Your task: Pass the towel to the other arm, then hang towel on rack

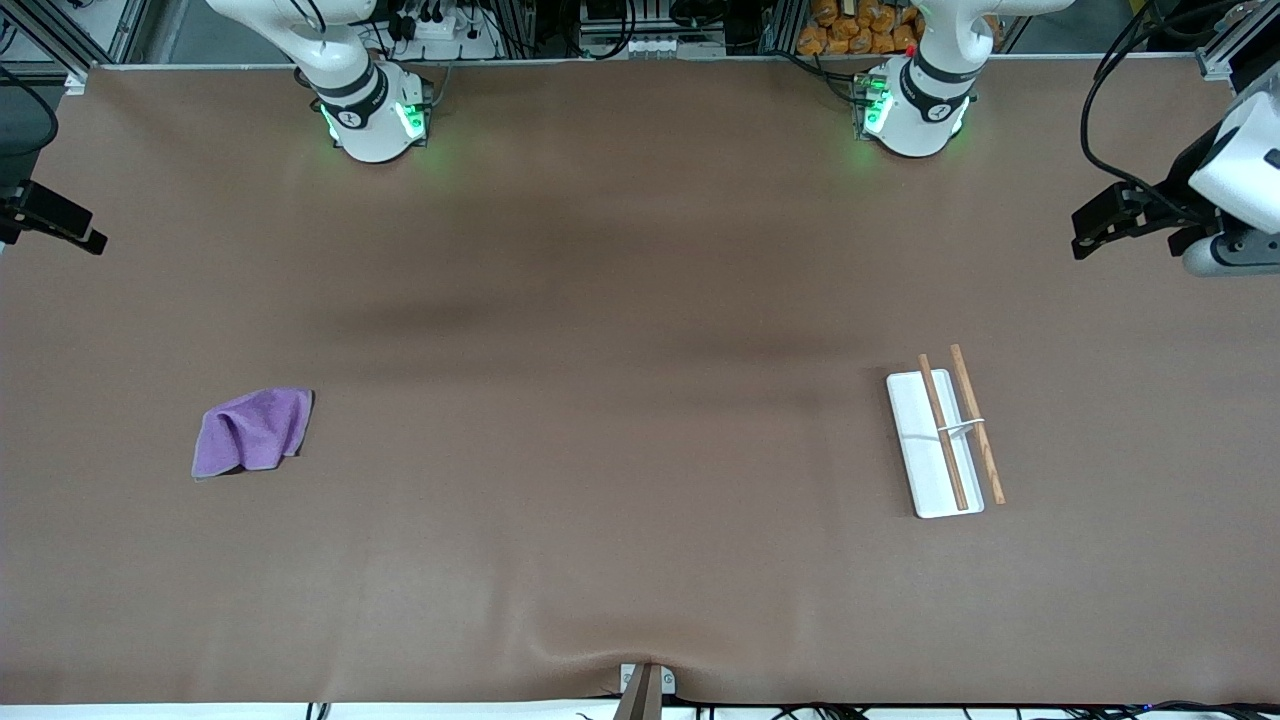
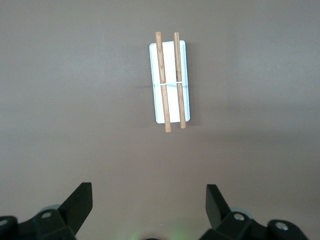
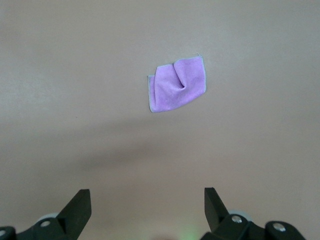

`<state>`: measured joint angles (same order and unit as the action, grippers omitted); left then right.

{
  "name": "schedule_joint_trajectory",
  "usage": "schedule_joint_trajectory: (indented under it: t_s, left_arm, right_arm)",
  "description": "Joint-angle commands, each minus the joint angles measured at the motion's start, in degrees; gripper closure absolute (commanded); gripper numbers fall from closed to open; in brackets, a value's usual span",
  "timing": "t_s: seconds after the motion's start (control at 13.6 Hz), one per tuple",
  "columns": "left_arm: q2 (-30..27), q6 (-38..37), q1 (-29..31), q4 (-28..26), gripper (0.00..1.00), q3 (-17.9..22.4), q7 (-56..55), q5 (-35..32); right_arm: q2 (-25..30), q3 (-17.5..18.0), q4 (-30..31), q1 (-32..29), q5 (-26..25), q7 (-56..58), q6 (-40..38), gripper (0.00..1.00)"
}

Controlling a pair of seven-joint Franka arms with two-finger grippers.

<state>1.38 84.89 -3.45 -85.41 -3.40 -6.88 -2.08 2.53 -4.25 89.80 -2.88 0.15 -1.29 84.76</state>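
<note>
- The small, soft purple cloth towel (image 1: 253, 431) lay crumpled on the brown tabletop (image 1: 600, 450), toward the right arm's end and well in from every edge, with a fold running through its middle and a sliver of dark underside showing at one corner.
- The rack (image 1: 942, 440), a white rectangular base carrying two thin parallel brown wooden rods joined by a thin white crosspiece, stood toward the left arm's end of the tabletop, at about the same distance from the front camera as the towel and well apart from it.
- One rod lay over the white base; the other ran just outside the base's long edge, on the side toward the left arm's end.
- The left gripper (image 2: 149, 200) hung high over bare tabletop near the rack, its two black fingers (image 2: 80, 200) spread wide with nothing between them.
- The right gripper (image 3: 147, 202) hung high over bare tabletop near the towel, its fingers (image 3: 80, 202) likewise wide apart and empty.
- Nothing touched the towel or the rack.
</note>
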Motion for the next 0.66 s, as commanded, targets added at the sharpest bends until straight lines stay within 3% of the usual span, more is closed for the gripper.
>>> schedule_joint_trajectory:
  t_s: [0.0, 0.59]
  left_arm:
    - [0.28, 0.45, 0.11, 0.24, 0.0, -0.2, -0.33, 0.94]
    - [0.11, 0.1, 0.73, -0.2, 0.0, -0.2, 0.2, 1.03]
  right_arm:
    - [-0.33, 0.39, 0.03, -0.55, -0.76, 0.76, -0.21, 0.0]
    - [-2.7, 0.39, 0.55, -0.9, -0.76, 2.69, -0.21, 0.0]
